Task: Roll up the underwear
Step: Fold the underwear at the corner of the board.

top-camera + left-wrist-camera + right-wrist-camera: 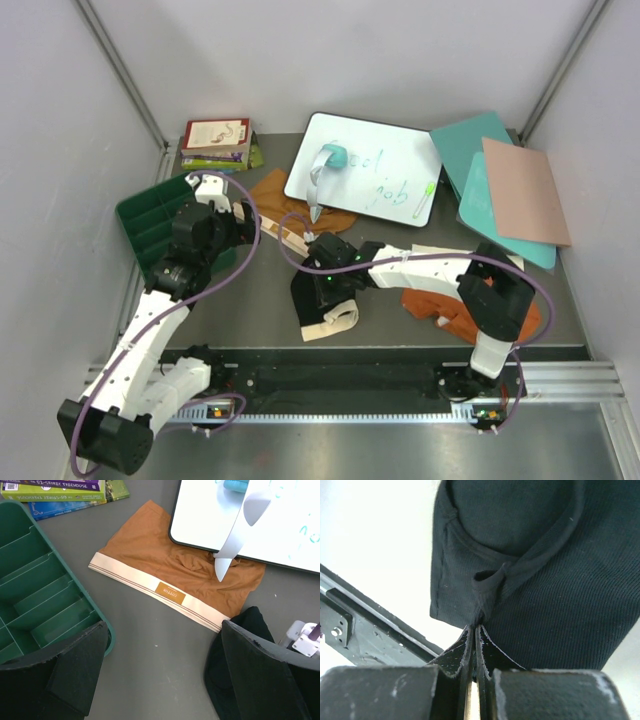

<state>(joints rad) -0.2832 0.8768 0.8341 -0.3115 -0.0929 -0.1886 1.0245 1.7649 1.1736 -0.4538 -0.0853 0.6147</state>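
The grey table [262,322] carries a green compartment tray [140,225], stacked books [215,140], a whiteboard [390,150], teal boards [465,140], mustard-tan briefs [275,190] partly under the whiteboard, black briefs [310,295] and rust-orange briefs [425,302].

Robotics lab cell, with white walls [350,50] and aluminium rails [560,380].

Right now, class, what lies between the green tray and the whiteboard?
The tan briefs, spread flat, one edge under the whiteboard; the left wrist view shows it.

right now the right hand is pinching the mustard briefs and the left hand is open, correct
Not quite: the right hand is pinching the black briefs, not the mustard briefs, as the right wrist view shows. The left hand is open.
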